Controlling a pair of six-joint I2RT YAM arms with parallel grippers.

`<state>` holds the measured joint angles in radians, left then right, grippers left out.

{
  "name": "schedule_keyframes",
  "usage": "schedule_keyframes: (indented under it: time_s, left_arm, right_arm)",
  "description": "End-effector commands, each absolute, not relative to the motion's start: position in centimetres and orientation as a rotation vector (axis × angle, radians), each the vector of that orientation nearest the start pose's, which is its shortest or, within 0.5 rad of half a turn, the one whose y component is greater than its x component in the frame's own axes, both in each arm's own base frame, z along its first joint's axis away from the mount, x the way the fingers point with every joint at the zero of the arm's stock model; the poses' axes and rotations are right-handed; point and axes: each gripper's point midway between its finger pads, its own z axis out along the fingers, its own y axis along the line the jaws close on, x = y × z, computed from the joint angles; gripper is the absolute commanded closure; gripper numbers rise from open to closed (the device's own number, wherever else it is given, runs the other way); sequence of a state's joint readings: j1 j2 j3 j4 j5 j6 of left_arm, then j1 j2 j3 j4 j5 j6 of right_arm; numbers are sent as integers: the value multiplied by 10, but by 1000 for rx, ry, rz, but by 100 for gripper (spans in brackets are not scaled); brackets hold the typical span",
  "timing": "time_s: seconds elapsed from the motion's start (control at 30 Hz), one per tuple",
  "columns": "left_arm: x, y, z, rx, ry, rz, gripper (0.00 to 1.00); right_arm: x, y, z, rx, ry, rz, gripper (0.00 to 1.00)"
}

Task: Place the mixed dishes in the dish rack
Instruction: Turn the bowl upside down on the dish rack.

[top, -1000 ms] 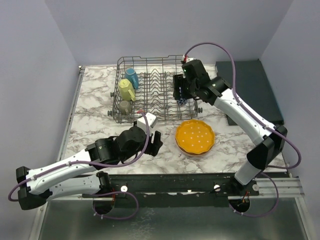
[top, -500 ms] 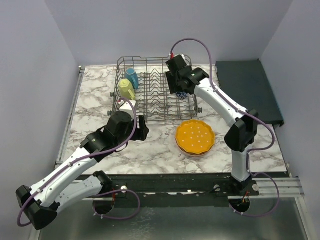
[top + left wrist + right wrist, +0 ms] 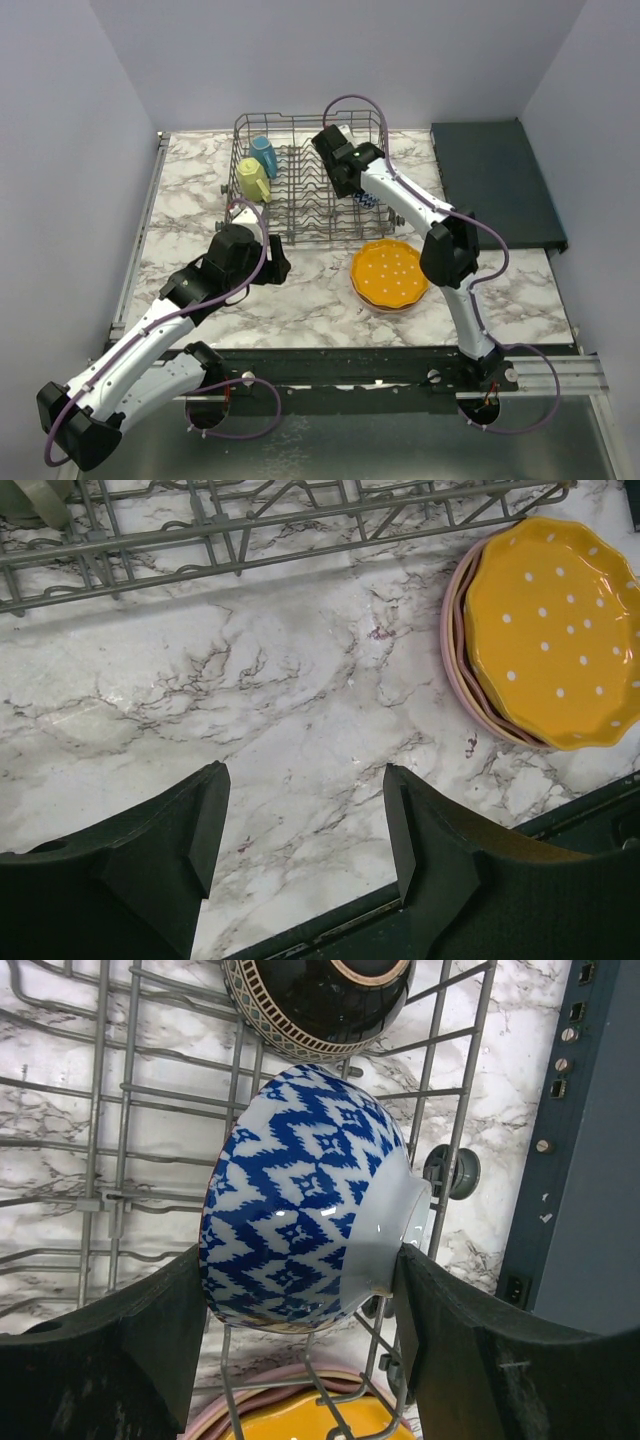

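Moved leftward along the dish rack (image 3: 300, 190), the right fingers (image 3: 165, 1310) clamped on the blue-white bowl (image 3: 300, 1200) among the tines, left fingers (image 3: 195, 820) wide apart and empty over the bench (image 3: 300, 680)

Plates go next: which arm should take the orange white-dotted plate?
Left. The left gripper is open, empty, near the orange white-dotted plate; the right gripper holds a blue-and-white bowl in the grey wire rack.

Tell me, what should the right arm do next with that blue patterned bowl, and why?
Probably ease its fingers apart and let go. The right gripper grips the blue-white bowl on its side, rim against one finger and foot against the other. The bowl is low among the wires of the dish rack, next to the dark bowl, so it looks placed.
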<state>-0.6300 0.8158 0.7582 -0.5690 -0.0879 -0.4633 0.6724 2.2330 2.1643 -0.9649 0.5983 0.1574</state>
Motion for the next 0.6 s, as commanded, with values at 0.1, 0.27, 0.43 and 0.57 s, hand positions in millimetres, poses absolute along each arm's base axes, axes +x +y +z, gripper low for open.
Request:
schedule_keyframes:
  time_s: [0.1, 0.27, 0.43, 0.57]
  left_arm:
    - [212, -167, 178, 182, 2213, -560, 31]
    - [213, -168, 177, 193, 2218, -562, 31]
    - [216, -166, 172, 186, 2232, -541, 31]
    - [217, -165, 171, 185, 2236, -541, 31]
  right_arm:
    - [465, 231, 143, -460, 2319, -609, 70]
    - [464, 231, 130, -481, 2335, -626, 70]
    - [464, 233, 111, -501, 2360, -642, 69]
    - [463, 234, 98, -513, 2376, -649, 66]
